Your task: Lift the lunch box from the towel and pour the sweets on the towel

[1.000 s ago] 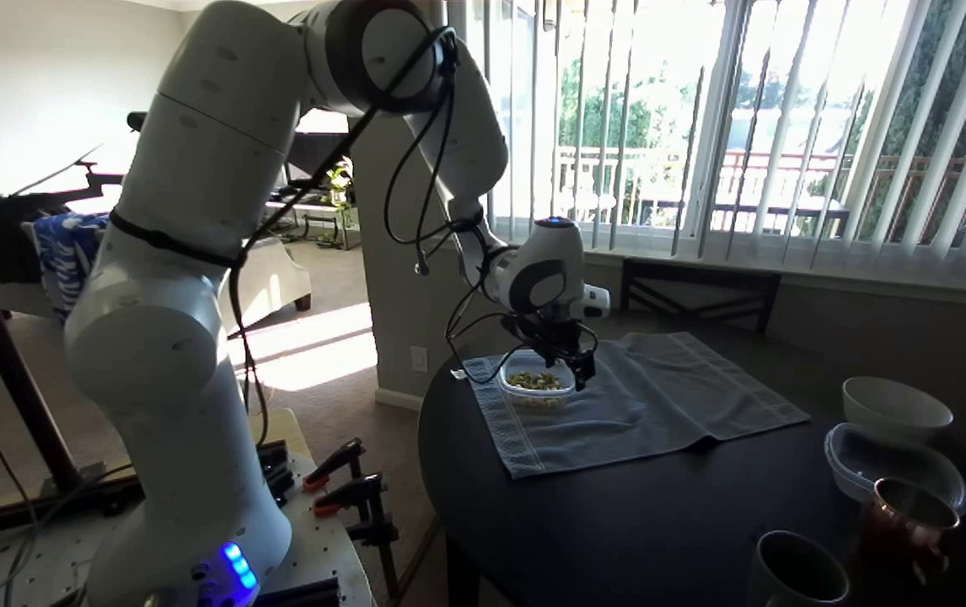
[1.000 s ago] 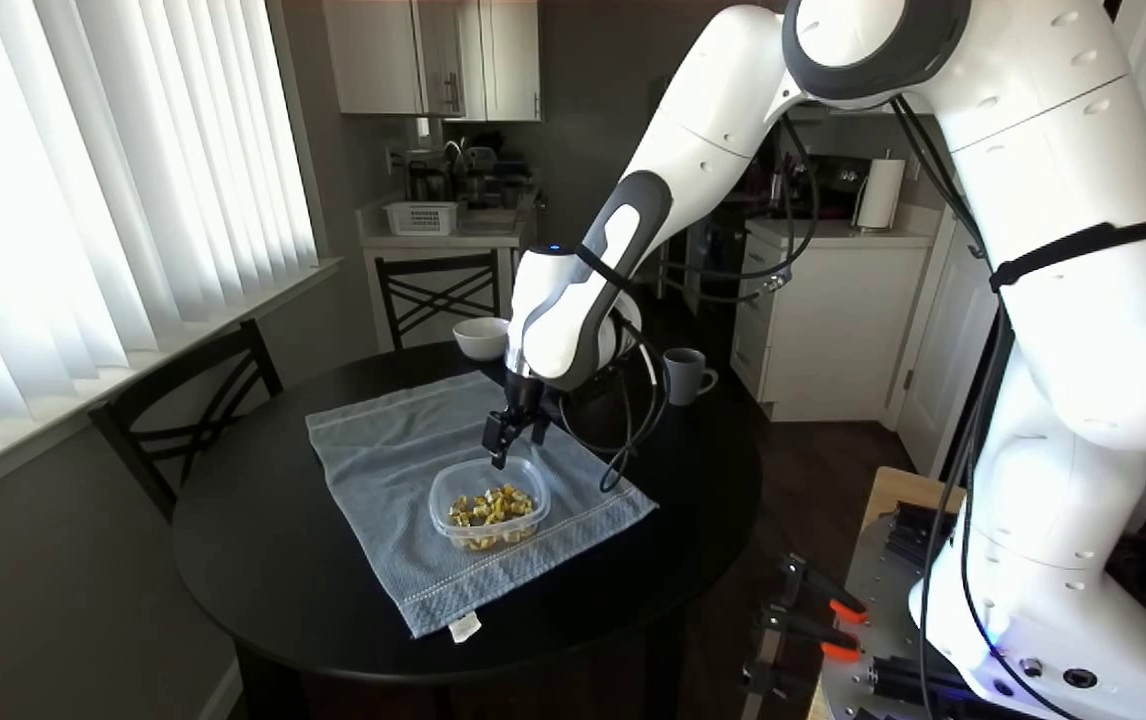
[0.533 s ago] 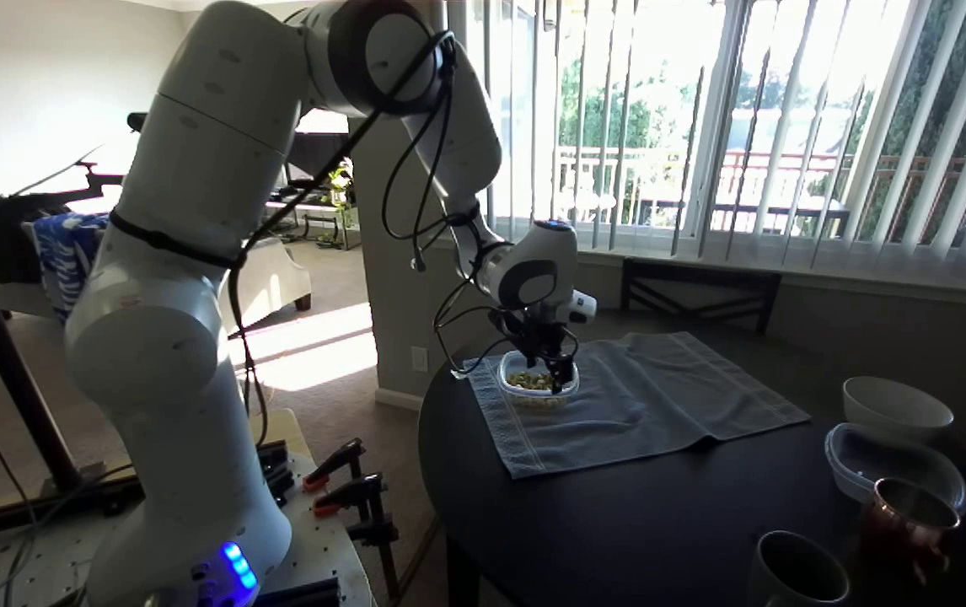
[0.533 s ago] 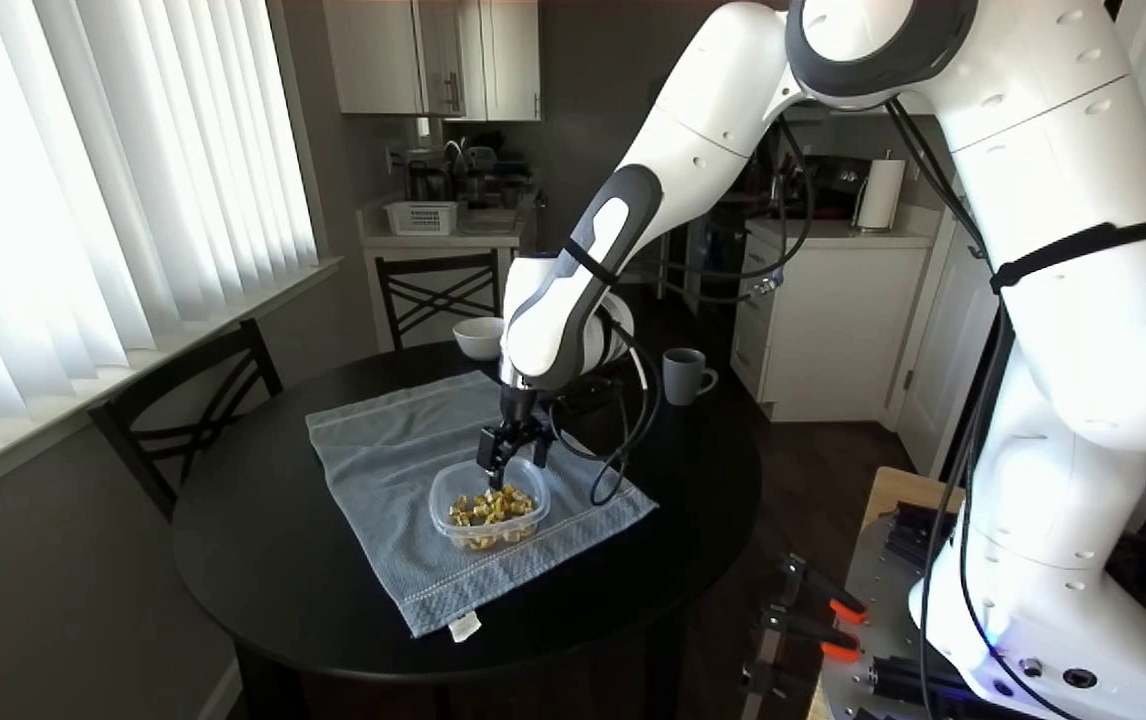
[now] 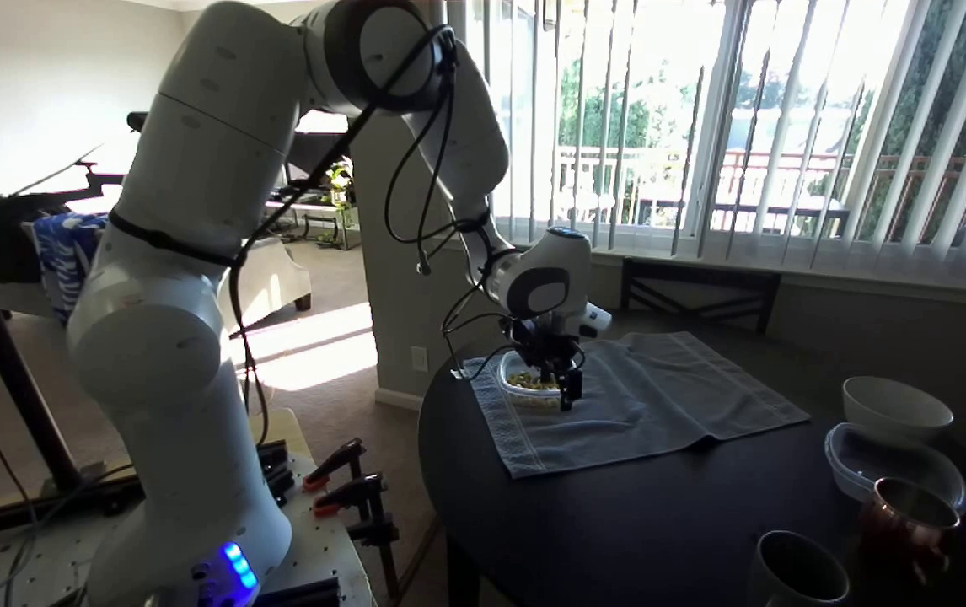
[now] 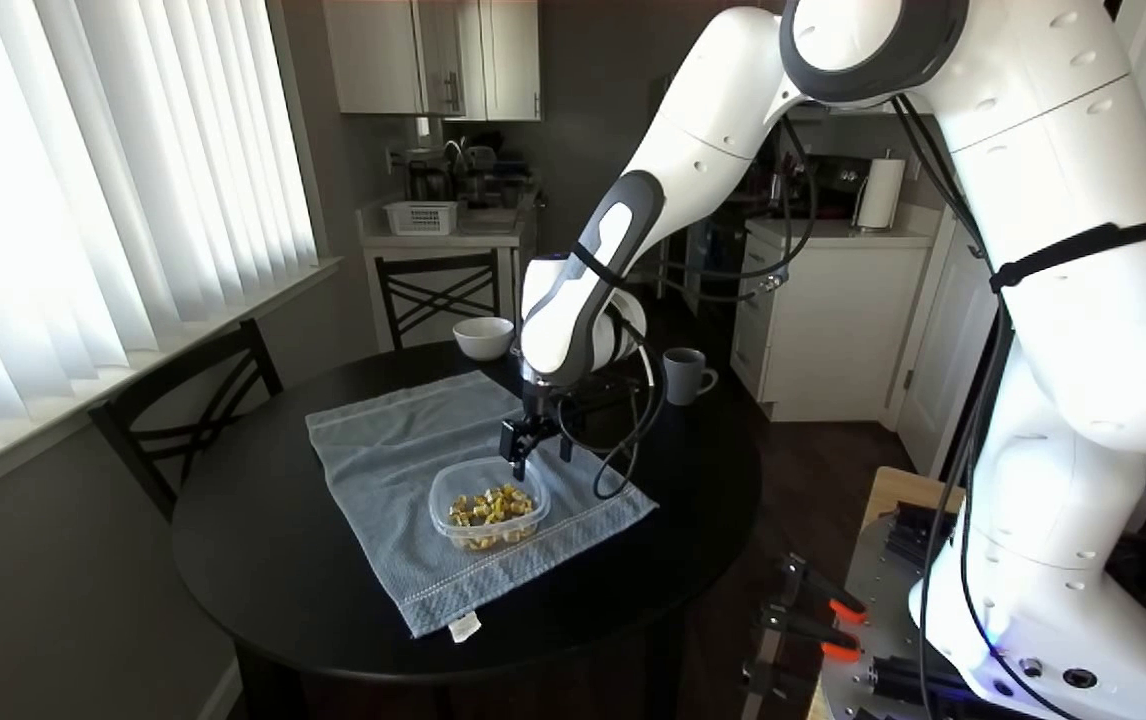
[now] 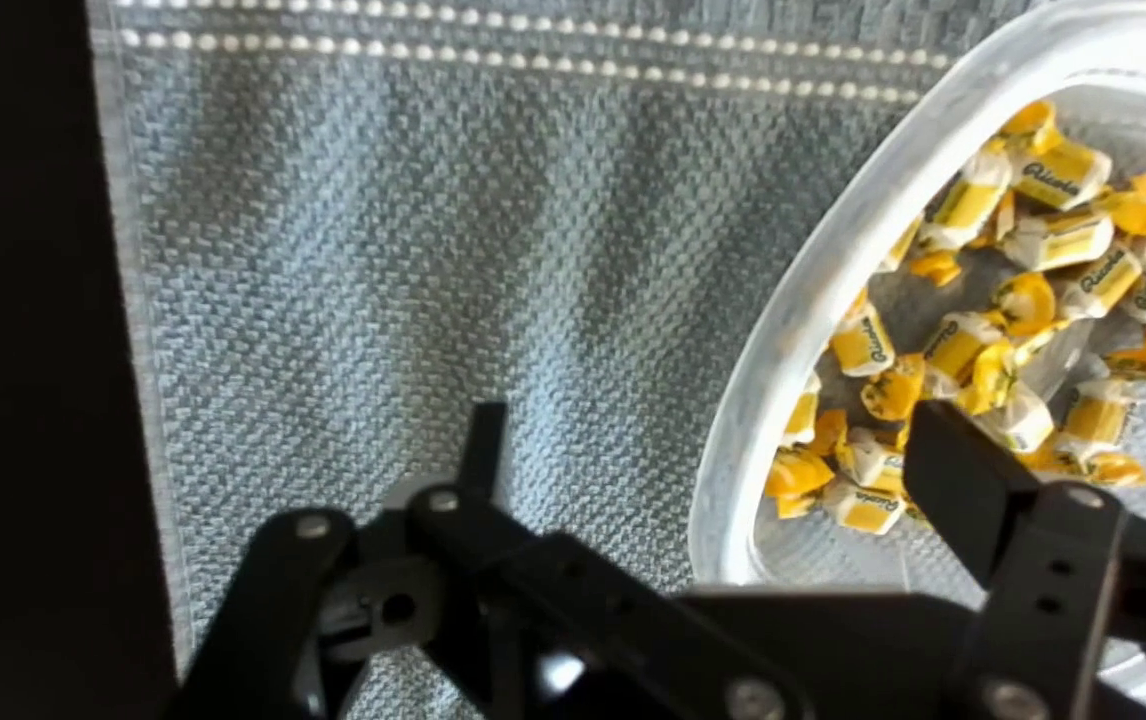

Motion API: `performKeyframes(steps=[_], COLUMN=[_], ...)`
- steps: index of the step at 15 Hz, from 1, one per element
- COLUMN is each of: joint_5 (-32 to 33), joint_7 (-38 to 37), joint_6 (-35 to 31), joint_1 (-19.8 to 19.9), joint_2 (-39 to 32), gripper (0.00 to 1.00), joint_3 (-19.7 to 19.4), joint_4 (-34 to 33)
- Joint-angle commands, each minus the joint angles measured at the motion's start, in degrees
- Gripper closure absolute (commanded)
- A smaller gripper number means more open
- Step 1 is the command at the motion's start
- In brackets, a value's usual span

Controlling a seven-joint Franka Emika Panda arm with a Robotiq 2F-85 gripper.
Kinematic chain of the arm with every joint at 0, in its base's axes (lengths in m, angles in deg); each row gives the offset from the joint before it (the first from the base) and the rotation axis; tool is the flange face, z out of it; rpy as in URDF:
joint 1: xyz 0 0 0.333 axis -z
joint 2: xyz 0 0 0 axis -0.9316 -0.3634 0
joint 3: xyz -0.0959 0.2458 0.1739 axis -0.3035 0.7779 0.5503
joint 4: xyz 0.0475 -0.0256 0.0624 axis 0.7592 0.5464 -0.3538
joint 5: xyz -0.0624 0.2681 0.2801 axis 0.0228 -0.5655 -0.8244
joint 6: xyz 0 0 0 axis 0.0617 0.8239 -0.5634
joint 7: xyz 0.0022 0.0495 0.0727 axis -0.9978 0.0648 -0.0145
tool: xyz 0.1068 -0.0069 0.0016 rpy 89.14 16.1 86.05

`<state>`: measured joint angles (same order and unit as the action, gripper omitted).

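The lunch box [image 6: 468, 478], a clear shallow plastic container, sits upright on the grey towel [image 6: 383, 455]. It also shows in an exterior view [image 5: 527, 394] and in the wrist view [image 7: 758, 390]. The sweets [image 6: 495, 505], yellow and white wrapped candies, lie inside it; the wrist view shows them closely [image 7: 953, 350]. My gripper [image 6: 542, 455] is open and low at the box's edge. In the wrist view the gripper [image 7: 713, 435] has one finger over the towel outside the box and one over the sweets, with the rim between them. Contact with the rim cannot be told.
The towel lies on a round dark table [image 6: 253, 560]. A white bowl [image 5: 896, 405], another clear container [image 5: 854, 489], a copper mug [image 5: 909, 531] and a grey mug [image 5: 799, 569] stand off the towel. Dark chairs [image 6: 193, 410] stand around the table. Cables hang beside the wrist.
The gripper moved over the box, then back to the edge, and is now lower than a second ago. The hand has tilted a little. The lunch box, sweets and towel have not moved.
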<state>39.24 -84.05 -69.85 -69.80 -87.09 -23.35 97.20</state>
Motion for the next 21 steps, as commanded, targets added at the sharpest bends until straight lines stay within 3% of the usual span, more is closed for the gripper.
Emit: performKeyframes(steps=[1, 8, 16, 17, 18, 19, 20, 21], joint_5=[-3.5, -9.3, -11.5, -11.7, -11.9, -12.1, -12.3, -12.3], joint_7=[0.6, 1.8, 0.2, 0.2, 0.2, 0.2, 0.2, 0.2], joint_6=[0.5, -0.2, 0.7, 0.5, 0.3, 0.2, -0.3, -0.4], joint_1=[0.6, 1.5, 0.9, 0.9, 1.0, 1.0, 1.0, 1.0], joint_2=[2.0, 2.2, 0.1, 0.0, -0.1, -0.1, 0.1, 0.4], gripper=[0.00, 0.00, 0.00, 0.04, 0.14, 0.05, 0.29, 0.30], joint_3=[1.6, 5.4, 4.7, 4.7, 4.8, 4.8, 4.8, 4.6], joint_4=[1.3, 1.8, 2.9, 3.1, 3.3, 3.4, 3.7, 3.9])
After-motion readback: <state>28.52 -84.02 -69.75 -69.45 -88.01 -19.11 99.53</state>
